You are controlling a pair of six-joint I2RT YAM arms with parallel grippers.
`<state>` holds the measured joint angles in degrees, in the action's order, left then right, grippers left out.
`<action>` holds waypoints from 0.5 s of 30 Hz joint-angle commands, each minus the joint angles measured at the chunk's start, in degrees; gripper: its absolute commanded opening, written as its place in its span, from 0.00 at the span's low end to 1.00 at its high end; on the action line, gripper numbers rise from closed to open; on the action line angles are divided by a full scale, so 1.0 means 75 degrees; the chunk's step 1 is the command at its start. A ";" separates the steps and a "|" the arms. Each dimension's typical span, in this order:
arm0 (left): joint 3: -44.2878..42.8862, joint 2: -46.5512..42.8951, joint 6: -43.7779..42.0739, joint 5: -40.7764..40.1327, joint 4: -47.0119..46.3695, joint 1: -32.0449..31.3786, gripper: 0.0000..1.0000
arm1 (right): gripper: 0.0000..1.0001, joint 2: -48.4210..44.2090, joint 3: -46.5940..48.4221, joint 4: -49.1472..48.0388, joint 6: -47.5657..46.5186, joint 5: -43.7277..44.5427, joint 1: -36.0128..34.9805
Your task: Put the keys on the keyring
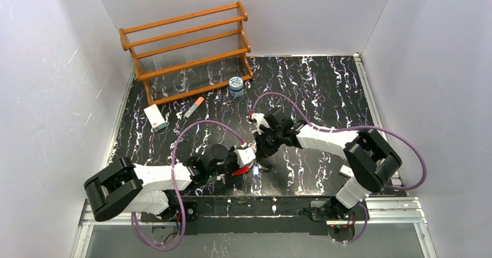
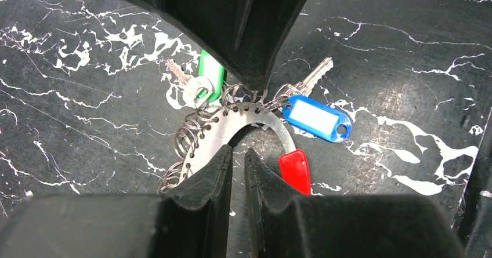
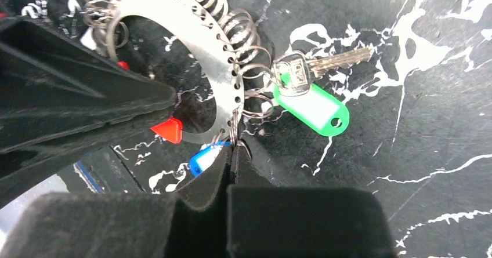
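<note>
- black marbled table (image 1: 325, 84), wooden rack (image 1: 185, 43) at its far-left end
- left gripper (image 2: 238, 153) nearly shut but empty, right by the silver band of the keyring (image 2: 217, 133), low over the table's near middle
- right gripper (image 3: 234, 151) clenched tight on a wire loop at the keyring's rim
- green-tagged key (image 3: 313, 110) and blue-tagged key (image 2: 316, 119) lie on the table, touching the keyring's loops

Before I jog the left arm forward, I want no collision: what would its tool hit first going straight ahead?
The keyring: its metal band sits right at the tips of the left tool, not pinched there. Directly beyond it is the right tool.
</note>
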<state>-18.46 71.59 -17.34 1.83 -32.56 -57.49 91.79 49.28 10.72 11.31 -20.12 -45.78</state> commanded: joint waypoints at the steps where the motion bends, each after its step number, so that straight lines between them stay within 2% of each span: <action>1: -0.0090 -0.0397 0.0175 -0.0046 -0.0048 -0.0022 0.13 | 0.01 -0.0879 0.0288 0.0007 -0.0695 -0.0351 -0.0037; 13: -0.0078 -0.1661 0.0205 0.0009 -0.0041 -0.0023 0.17 | 0.01 -0.2251 -0.0469 -0.1246 -0.2680 -0.0761 -0.0037; 15: -0.0028 -0.1834 0.0162 0.0168 -0.0059 -0.0024 0.21 | 0.01 -0.2395 -0.0524 -0.1321 -0.2876 -0.0859 -0.0037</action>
<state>-18.46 60.75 -15.99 1.91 -32.56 -57.49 76.64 46.06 5.45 -4.32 -23.99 -45.78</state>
